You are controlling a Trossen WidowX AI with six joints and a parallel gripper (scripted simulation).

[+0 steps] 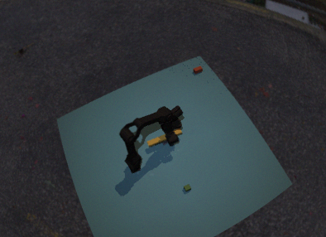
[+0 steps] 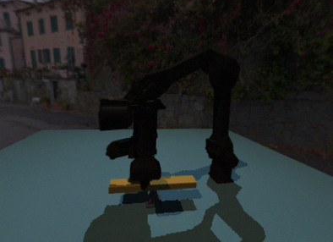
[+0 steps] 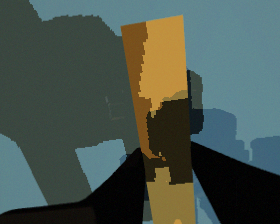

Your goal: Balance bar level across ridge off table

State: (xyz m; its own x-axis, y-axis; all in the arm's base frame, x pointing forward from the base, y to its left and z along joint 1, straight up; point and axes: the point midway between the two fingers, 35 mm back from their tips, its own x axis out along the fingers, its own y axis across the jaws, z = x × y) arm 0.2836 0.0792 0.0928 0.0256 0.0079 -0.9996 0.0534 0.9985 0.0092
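The yellow bar (image 1: 155, 141) (image 2: 179, 182) (image 3: 166, 55) is held near its middle and looks close to level. Its shadow lies apart from it in the exterior view, so it is above the table. My gripper (image 2: 144, 186) (image 3: 164, 150) is shut on the bar, one finger on each side. A small dark reddish piece (image 2: 150, 205), seemingly part of the ridge, shows low beneath the gripper in the exterior view. The rest of the ridge is hidden or lost in shadow, and I cannot tell whether the bar touches it.
The pale blue table (image 1: 232, 157) (image 2: 34, 161) carries the arm's base. A red block (image 1: 198, 70) lies near the table's far corner in the top view. A small green block (image 1: 187, 187) lies below the bar in that view. The arm's shadows spread around the bar.
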